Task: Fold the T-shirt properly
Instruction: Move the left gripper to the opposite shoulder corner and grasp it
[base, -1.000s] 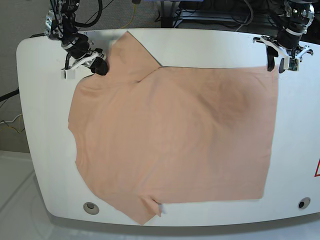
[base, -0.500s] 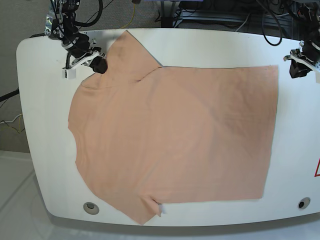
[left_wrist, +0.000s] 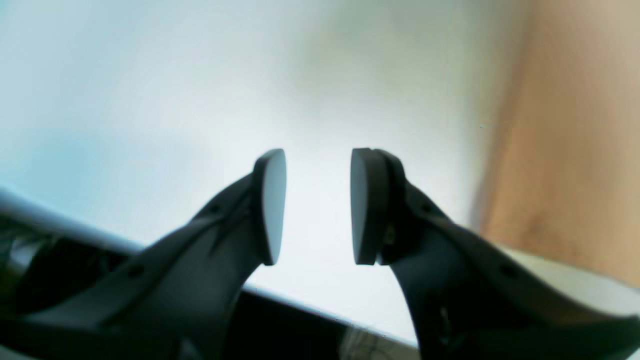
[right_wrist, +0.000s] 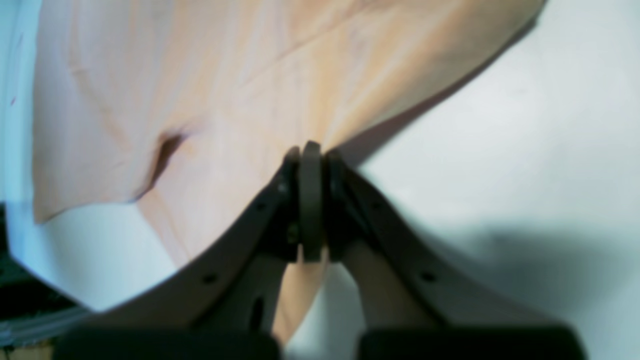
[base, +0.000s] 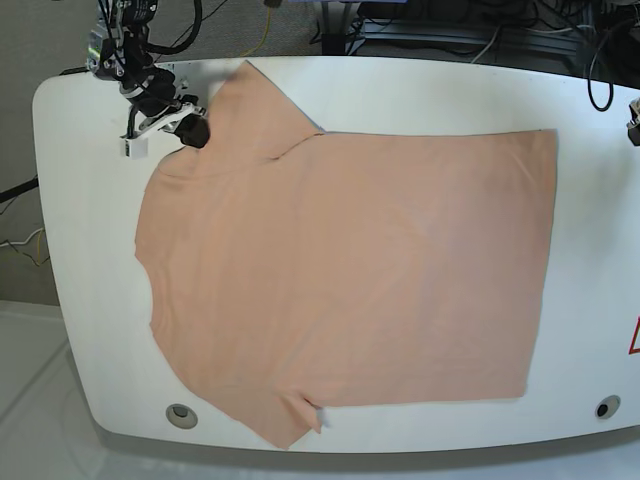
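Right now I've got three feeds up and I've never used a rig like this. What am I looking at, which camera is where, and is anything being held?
This is a two-armed robot at a white table. The wide picture looks down on the table from above; the two close-ups come from cameras on each wrist, looking along the black fingers. A peach T-shirt lies spread flat, unfolded, covering most of the table. The right hand sits at the top left of the wide picture, and its own camera shows it shut on the shirt's edge near a sleeve. The left hand is open and empty over bare table, the shirt off to one side of it. In the wide picture it only just shows at the right edge.
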